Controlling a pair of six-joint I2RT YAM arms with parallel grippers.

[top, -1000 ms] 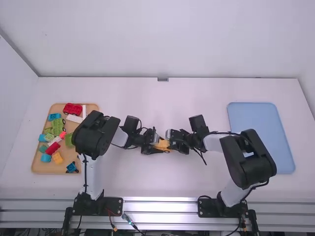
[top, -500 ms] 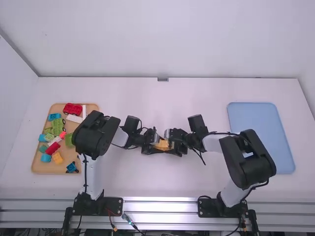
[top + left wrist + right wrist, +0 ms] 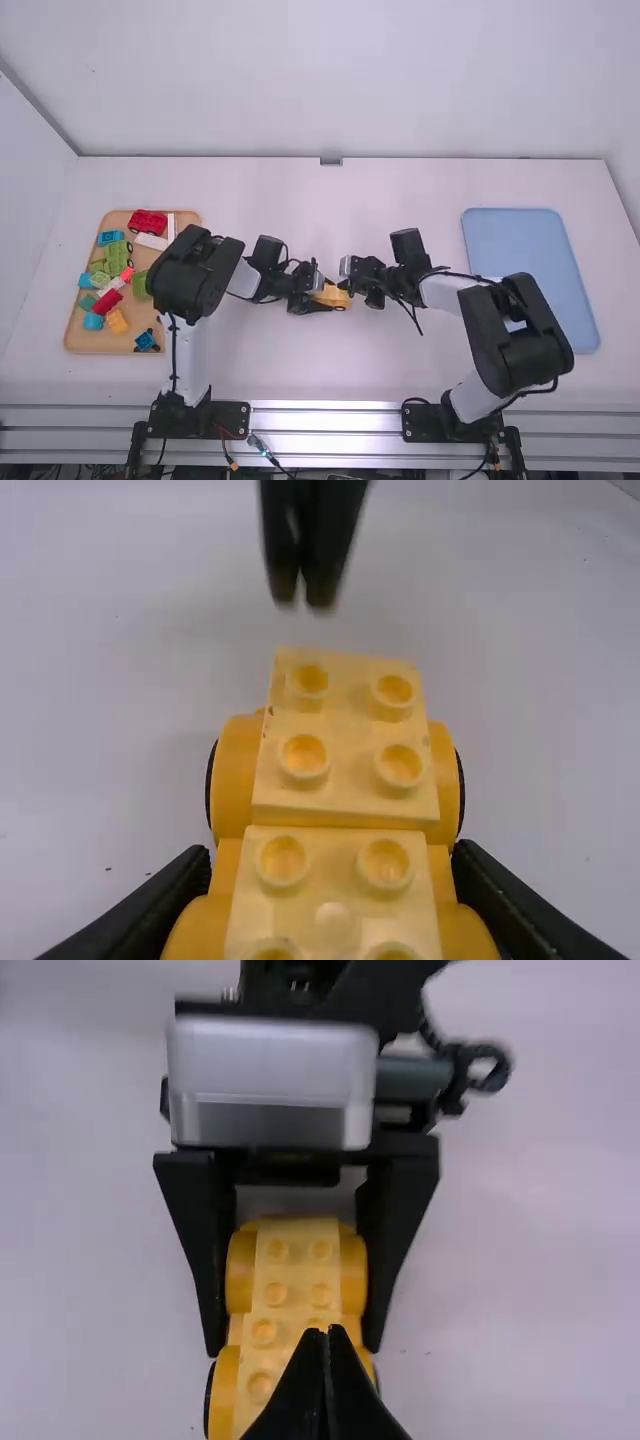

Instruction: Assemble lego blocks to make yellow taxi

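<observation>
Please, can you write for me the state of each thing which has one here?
Left gripper: closed on the yellow toy car
Right gripper: closed, nothing between its fingers
Yellow toy car: gripped, top studs uncovered
Brown tray: holding loose toy blocks
Blue tray: flat on the table

So off on the left of the white table (image 3: pixel 270 370) sat a tan tray (image 3: pixel 72 337) crammed with toy bits. A red toy car (image 3: pixel 147 222) was up at the far end, with a white block (image 3: pixel 150 241) just in front of it and a light blue block (image 3: pixel 110 238) beside that. Nearer the middle there was a green wheeled piece (image 3: pixel 117 257), plus a red brick (image 3: pixel 107 302) and a green brick (image 3: pixel 139 284). A little blue wheeled piece (image 3: pixel 146 341) was in the near right corner. Way over on the right lay a pale blue tray (image 3: pixel 530 280), and white wall (image 3: pixel 330 80) filled the back.
</observation>
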